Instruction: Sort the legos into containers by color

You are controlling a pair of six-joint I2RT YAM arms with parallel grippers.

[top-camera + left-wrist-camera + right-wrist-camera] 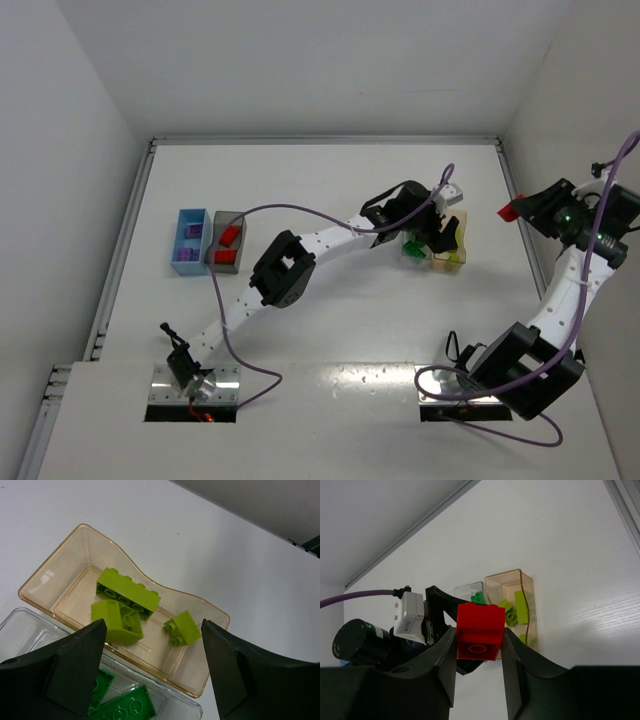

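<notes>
My left gripper (437, 232) (154, 630) hangs open over the tan-orange bin (452, 259) (70, 592), with nothing between its fingers. Three yellow-green legos lie in that bin: a long one (127, 594), a sloped one (117, 620) and a small one (181, 627). Green legos (127, 707) lie in the clear bin (413, 250) (30, 630) beside it. My right gripper (520, 210) (479, 640) is raised at the right edge, shut on a red lego (511, 211) (480, 627). Far left, the light blue bin (189, 240) holds purple legos and the dark grey bin (227, 243) holds red ones.
My left arm (290, 270) stretches diagonally across the middle of the table. Purple cables loop over both arms. Metal base plates (193, 390) (455, 388) sit at the near edge. A raised rail (130, 230) borders the table, with walls close behind it.
</notes>
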